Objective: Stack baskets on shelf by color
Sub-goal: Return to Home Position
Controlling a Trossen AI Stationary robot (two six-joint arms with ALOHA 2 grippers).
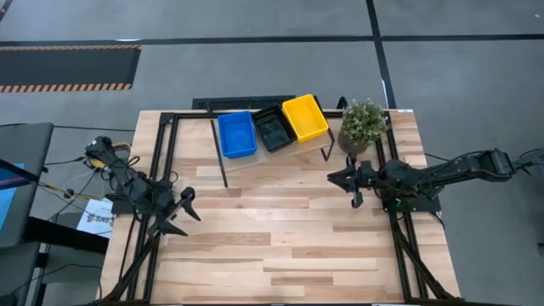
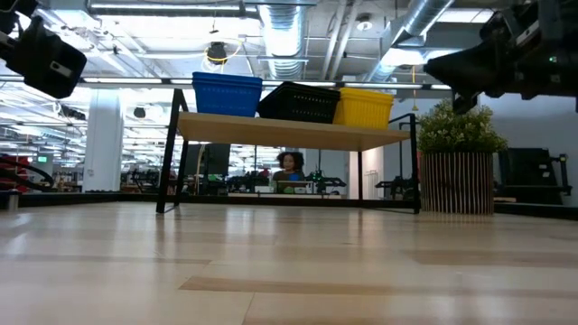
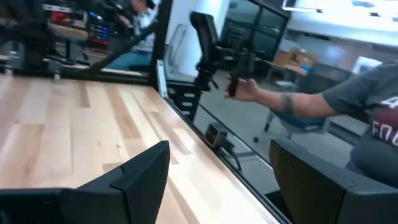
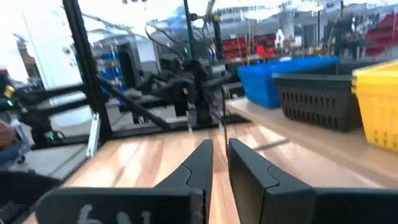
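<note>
Three baskets stand side by side on the shelf [image 1: 255,158] at the table's far side: blue [image 1: 236,134], black [image 1: 274,129] and yellow [image 1: 305,117]. In the low view they rest by their bottoms on the shelf board [image 2: 289,132]: blue [image 2: 226,94], black [image 2: 302,102], yellow [image 2: 364,106]. My left gripper [image 1: 189,214] [image 3: 217,168] hovers open near the table's left edge, far from the shelf. My right gripper [image 1: 350,187] [image 4: 220,155] hovers slightly open at the right, just near of the shelf's right end, holding nothing.
A potted plant [image 1: 362,124] [image 2: 456,158] stands right of the shelf at the far right corner. A black frame [image 1: 161,161] runs along the table's sides. A person's hand [image 3: 247,91] shows beyond the table edge in the left wrist view. Bare planks [image 1: 272,238] lie near of the shelf.
</note>
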